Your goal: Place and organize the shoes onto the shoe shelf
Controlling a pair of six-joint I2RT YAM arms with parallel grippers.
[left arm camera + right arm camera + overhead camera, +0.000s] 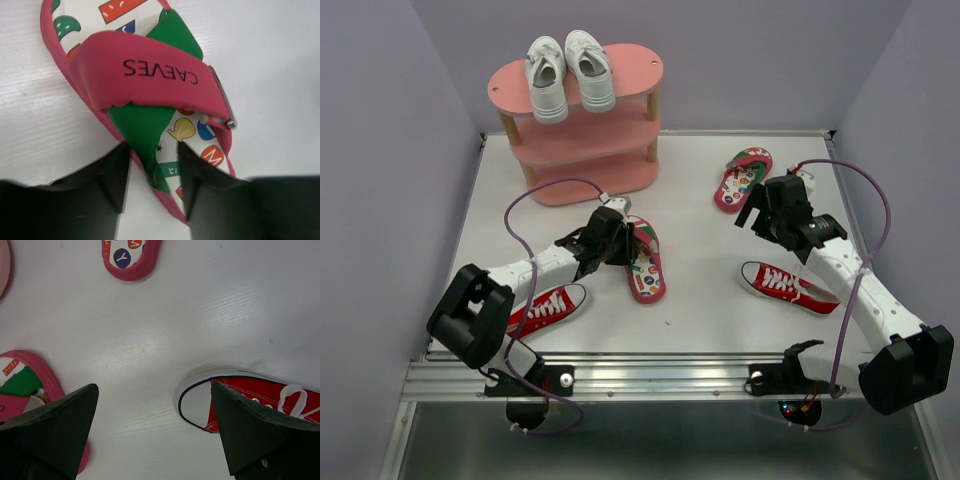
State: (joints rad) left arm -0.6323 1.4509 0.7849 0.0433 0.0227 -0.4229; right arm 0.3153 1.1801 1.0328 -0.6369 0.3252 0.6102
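Note:
The pink shoe shelf (582,135) stands at the back left, with the white sneakers (568,72) on its top board. One red flip-flop (647,260) lies mid-table. My left gripper (625,248) is on it: in the left wrist view the gripper (154,185) is open, its fingers (107,180) either side of the flip-flop's green strap (142,130) and sole edge. The other flip-flop (742,178) lies back right. My right gripper (757,213) hovers open and empty over bare table (152,435). Red sneakers lie front left (545,308) and front right (788,285).
In the right wrist view the red sneaker's toe (200,405) is by my right finger, one flip-flop (20,380) by my left finger, the other flip-flop's end (131,260) at the top. The shelf's two lower boards (585,180) hold nothing. Walls enclose the table.

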